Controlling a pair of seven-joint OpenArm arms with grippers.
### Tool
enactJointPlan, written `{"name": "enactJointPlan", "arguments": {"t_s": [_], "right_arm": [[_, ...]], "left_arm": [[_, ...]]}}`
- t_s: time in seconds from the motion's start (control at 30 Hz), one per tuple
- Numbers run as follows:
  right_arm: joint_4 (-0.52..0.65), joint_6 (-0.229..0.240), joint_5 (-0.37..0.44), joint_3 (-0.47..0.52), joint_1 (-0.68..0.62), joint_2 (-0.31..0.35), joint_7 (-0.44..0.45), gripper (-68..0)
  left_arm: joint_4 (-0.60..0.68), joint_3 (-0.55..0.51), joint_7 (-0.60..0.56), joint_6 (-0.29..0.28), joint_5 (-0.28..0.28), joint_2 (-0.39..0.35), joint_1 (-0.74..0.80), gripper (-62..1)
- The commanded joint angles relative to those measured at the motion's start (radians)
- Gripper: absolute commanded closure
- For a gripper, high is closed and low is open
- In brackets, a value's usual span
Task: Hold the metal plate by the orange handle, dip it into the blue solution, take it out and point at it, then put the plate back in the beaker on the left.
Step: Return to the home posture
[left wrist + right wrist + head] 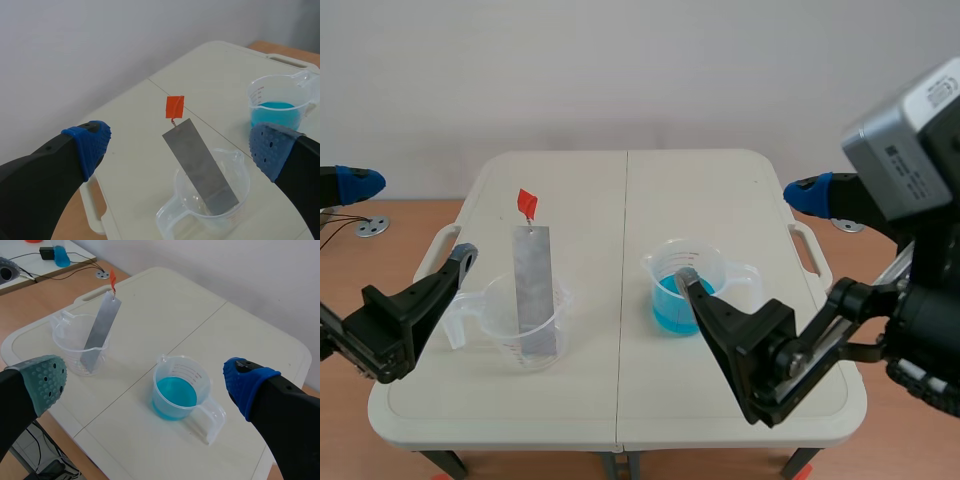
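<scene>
A grey metal plate (534, 290) leans upright in a clear beaker (502, 330) on the left half of the table, its orange handle (527, 204) sticking up above it. A second beaker with blue solution (672, 297) stands right of the middle. My left gripper (410, 225) hovers open, short of the clear beaker; in the left wrist view the plate (200, 165) and handle (174, 106) lie ahead between the open gripper's (180, 142) fingers. My right gripper (750, 237) is open near the blue beaker (175, 392), holding nothing.
The white folding table (720, 190) has a seam down its middle and carry handles at both sides. A brown desk top lies left and right of it, with cables and a small metal disc (370, 227) at the left. A pale wall stands behind.
</scene>
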Motion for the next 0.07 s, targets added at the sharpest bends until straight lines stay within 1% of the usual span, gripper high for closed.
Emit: {"name": "enactJointPlan", "arguments": {"t_s": [0.0, 0.03], "right_arm": [[0.010, -0.004, 0.004, 0.004, 0.008, 0.010, 0.014, -65.9], [0.010, -0.004, 0.004, 0.004, 0.008, 0.010, 0.014, -65.9]], "left_arm": [[0.018, -0.003, -0.014, 0.003, -0.014, -0.002, 0.002, -59.8], [0.018, -0.003, -0.014, 0.003, -0.014, -0.002, 0.002, -59.8]]}}
